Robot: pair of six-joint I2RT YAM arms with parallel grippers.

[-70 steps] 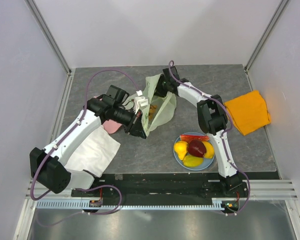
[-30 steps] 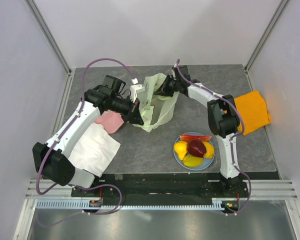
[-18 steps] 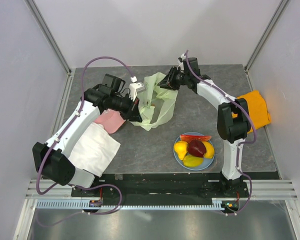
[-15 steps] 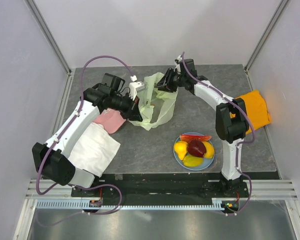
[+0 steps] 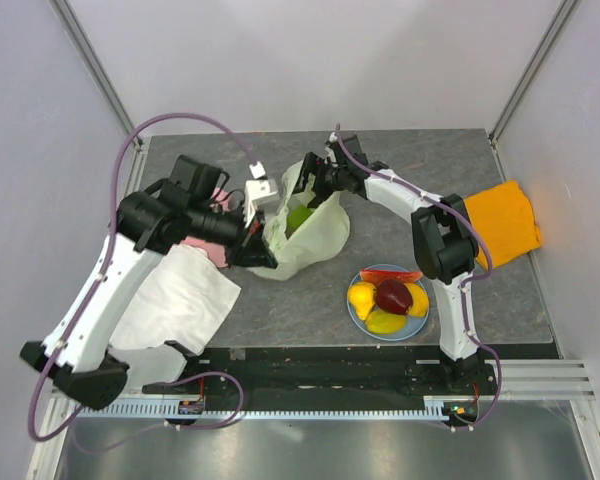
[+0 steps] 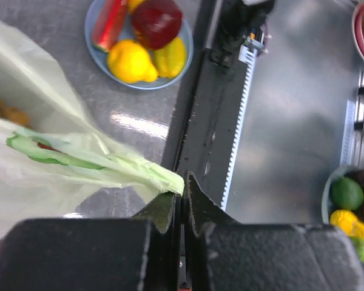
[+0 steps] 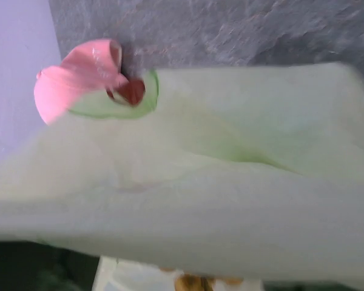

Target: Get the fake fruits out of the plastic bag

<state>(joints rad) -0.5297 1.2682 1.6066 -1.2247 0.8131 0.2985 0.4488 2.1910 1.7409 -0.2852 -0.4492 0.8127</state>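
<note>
Your left pincer (image 6: 183, 182) is clamped shut on a bunched edge of the plastic bag (image 5: 315, 235). Over the last second that arm has risen and drawn back toward its own side, so the bag now stands propped on the desk (image 5: 280, 300) with its mouth turned up. Your right pincer (image 5: 318, 183) has moved over the bag's open mouth. It is open, though the film fills its camera. A green fruit (image 5: 298, 216) and some orange pieces (image 6: 3, 112) remain inside the bag, and other fruits (image 5: 393, 295) already lie on the plate (image 6: 164, 82). The mouth looks ready for a reach in.
</note>
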